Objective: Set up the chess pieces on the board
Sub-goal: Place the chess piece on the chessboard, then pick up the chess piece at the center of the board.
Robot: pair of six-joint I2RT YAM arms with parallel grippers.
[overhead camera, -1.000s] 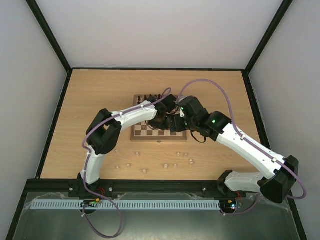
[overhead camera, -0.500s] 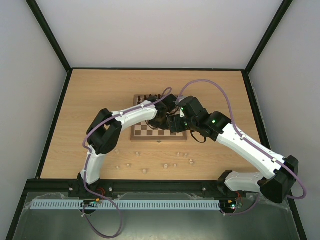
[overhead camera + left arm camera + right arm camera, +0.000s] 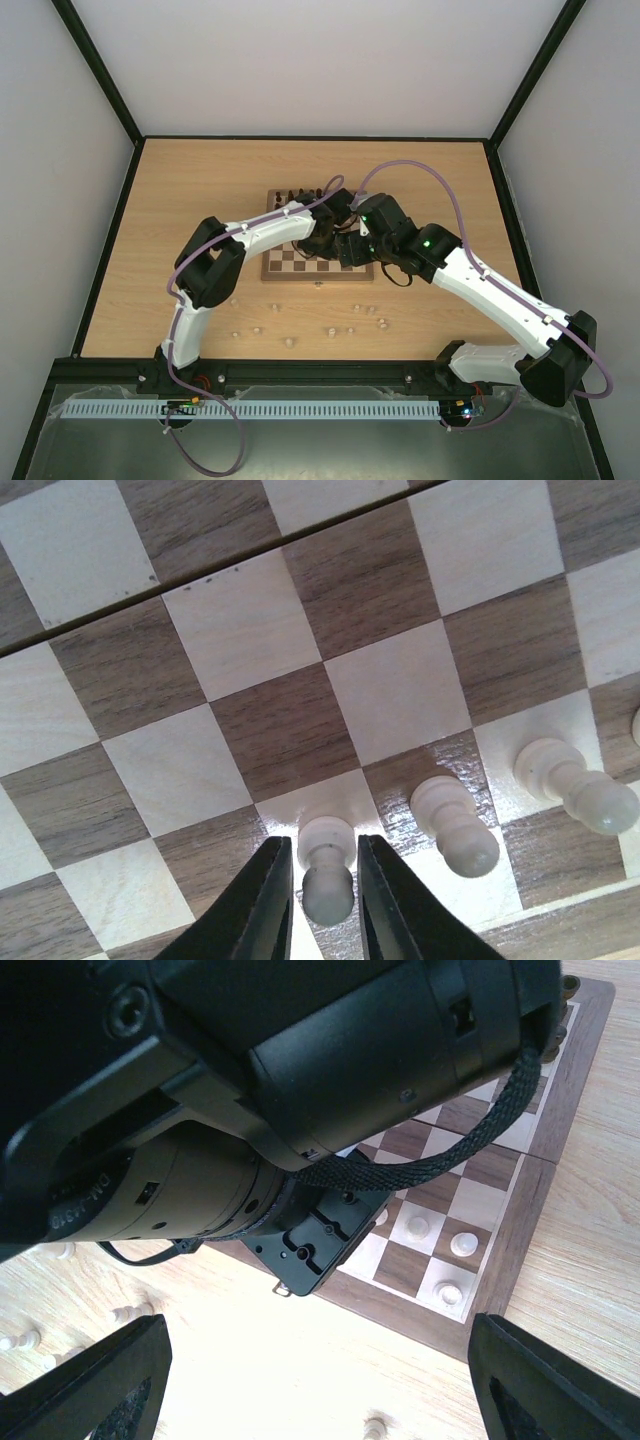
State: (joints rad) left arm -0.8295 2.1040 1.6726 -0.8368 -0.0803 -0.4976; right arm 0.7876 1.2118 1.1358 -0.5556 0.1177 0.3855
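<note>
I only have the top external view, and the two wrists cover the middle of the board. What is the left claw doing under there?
Observer: In the left wrist view, the left claw straddles one upright pale pawn standing on the board, with a finger close on each side.
Operator: Anything near enough to get knocked?
Observer: Two neighbouring pawns stand upright on the squares beside it, clear of the claw.
Operator: Is the right claw carrying a piece?
Observer: No. The right claw is wide open with nothing between its fingers.
</note>
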